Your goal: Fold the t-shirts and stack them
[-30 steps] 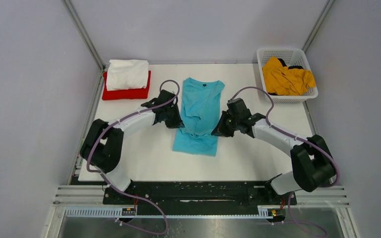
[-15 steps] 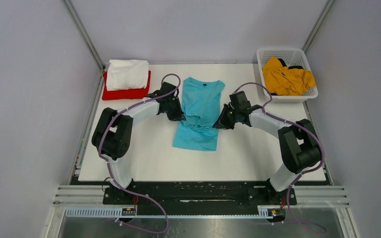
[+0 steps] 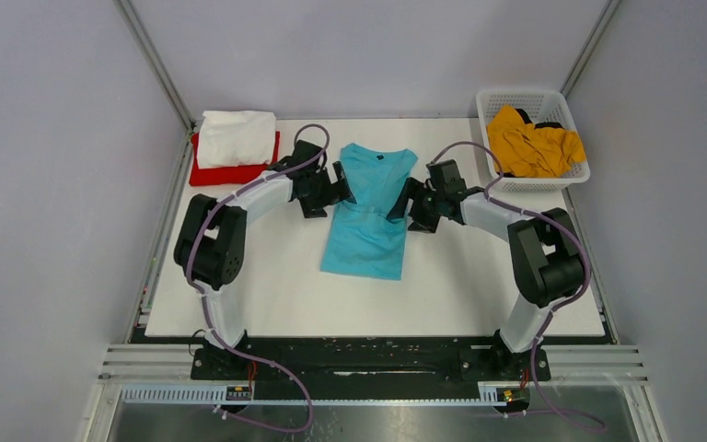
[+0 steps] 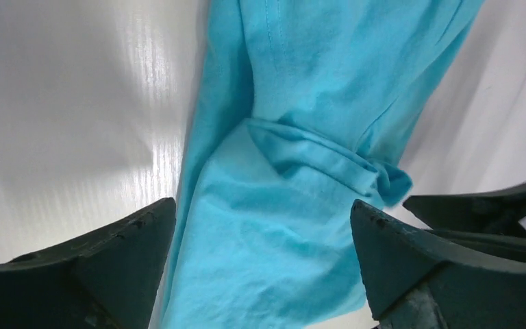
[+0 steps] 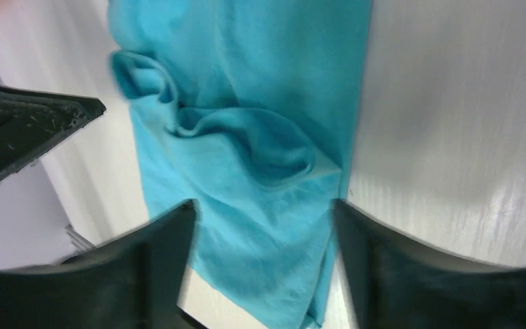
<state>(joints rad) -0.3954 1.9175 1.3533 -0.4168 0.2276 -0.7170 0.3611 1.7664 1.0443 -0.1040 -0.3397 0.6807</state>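
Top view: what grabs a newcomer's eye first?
The turquoise t-shirt lies lengthwise in the middle of the table, folded narrow, with the left gripper and right gripper flanking it, both open. Next come the white t-shirt stacked on the red t-shirt at the far left corner, and the mustard yellow t-shirt crumpled in the white basket at the far right.

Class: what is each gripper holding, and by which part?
Nothing is held: the left gripper and the right gripper are both open over the turquoise t-shirt.
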